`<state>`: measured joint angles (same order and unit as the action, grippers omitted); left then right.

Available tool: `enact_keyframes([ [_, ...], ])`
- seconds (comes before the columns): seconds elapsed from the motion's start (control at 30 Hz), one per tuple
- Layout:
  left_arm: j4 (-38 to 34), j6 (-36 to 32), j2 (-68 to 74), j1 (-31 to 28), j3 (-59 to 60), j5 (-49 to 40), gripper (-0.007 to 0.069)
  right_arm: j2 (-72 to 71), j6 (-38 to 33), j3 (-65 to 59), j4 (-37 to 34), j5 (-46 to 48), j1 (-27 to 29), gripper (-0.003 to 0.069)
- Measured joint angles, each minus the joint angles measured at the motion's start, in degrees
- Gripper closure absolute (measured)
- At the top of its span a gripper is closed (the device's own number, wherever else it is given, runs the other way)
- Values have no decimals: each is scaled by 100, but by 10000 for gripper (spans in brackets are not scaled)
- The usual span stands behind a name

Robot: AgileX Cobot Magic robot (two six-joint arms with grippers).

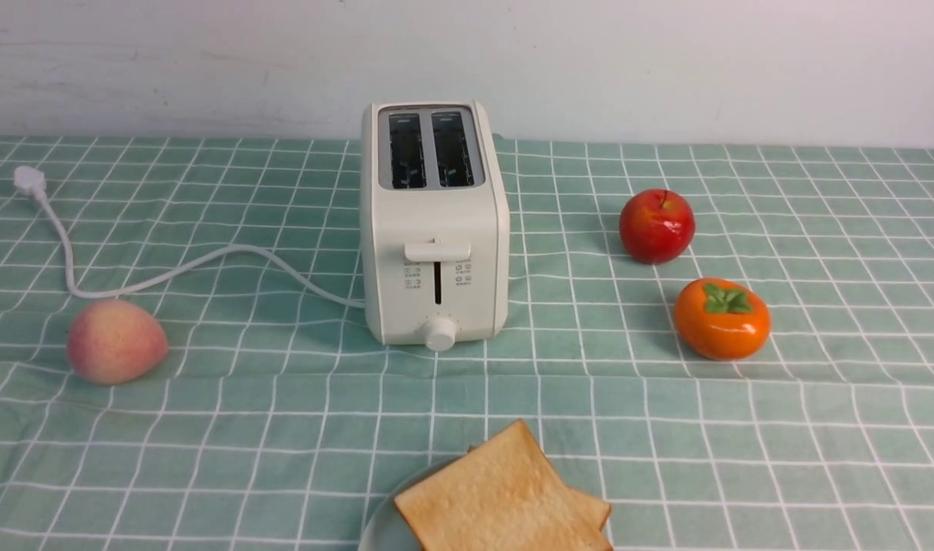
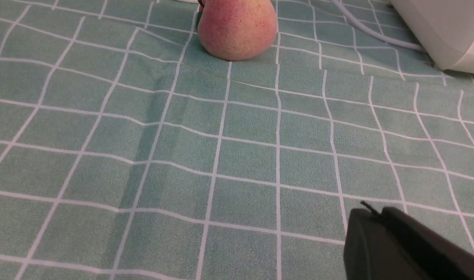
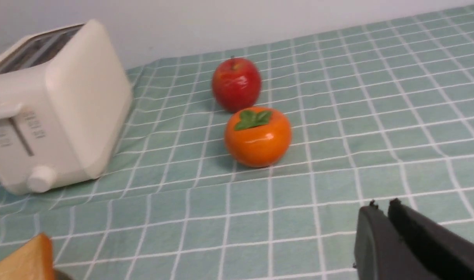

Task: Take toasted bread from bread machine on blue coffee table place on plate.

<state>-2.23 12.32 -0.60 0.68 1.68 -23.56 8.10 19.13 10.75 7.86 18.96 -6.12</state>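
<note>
Two slices of toasted bread (image 1: 505,497) lie stacked on the plate (image 1: 383,528) at the front edge of the blue coffee table (image 1: 283,428); one crust corner of the toasted bread (image 3: 27,260) also shows in the right wrist view. The bread machine (image 1: 435,222) stands behind them with both slots dark and bare. In the left wrist view my left gripper (image 2: 371,214) is shut on nothing, over bare cloth near the bread machine (image 2: 446,31). My right gripper (image 3: 382,206) is shut too, holding nothing, with the bread machine (image 3: 54,105) off to one side. Neither arm shows in the front view.
A pink peach (image 1: 116,340) lies left of the toaster beside its white cord (image 1: 168,272) and plug (image 1: 29,180). A red apple (image 1: 656,226) and an orange persimmon (image 1: 721,317) sit to the right. A pale wall closes the back.
</note>
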Motion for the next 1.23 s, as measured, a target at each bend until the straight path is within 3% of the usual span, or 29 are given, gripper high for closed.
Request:
enact_keyframes([
  [0.1, 0, 0, 0, 0, 0, 0, 596, 0, 0, 0, 299, 5, 547, 609],
  [0.3, 0, 0, 0, 0, 0, 0, 589, 0, 0, -69, 803, 379, 982, 606],
  [0.5, 0, 0, 0, 0, 0, 0, 586, -135, 0, -1034, 889, -180, 995, 597],
  [0.57, 0, 0, 0, 0, 0, 5, 582, -317, 0, -1193, 866, 10, 983, 595],
  [1.23, 5, 0, 0, -6, 5, 15, 558, -865, 0, -1177, 918, 337, 983, 578],
])
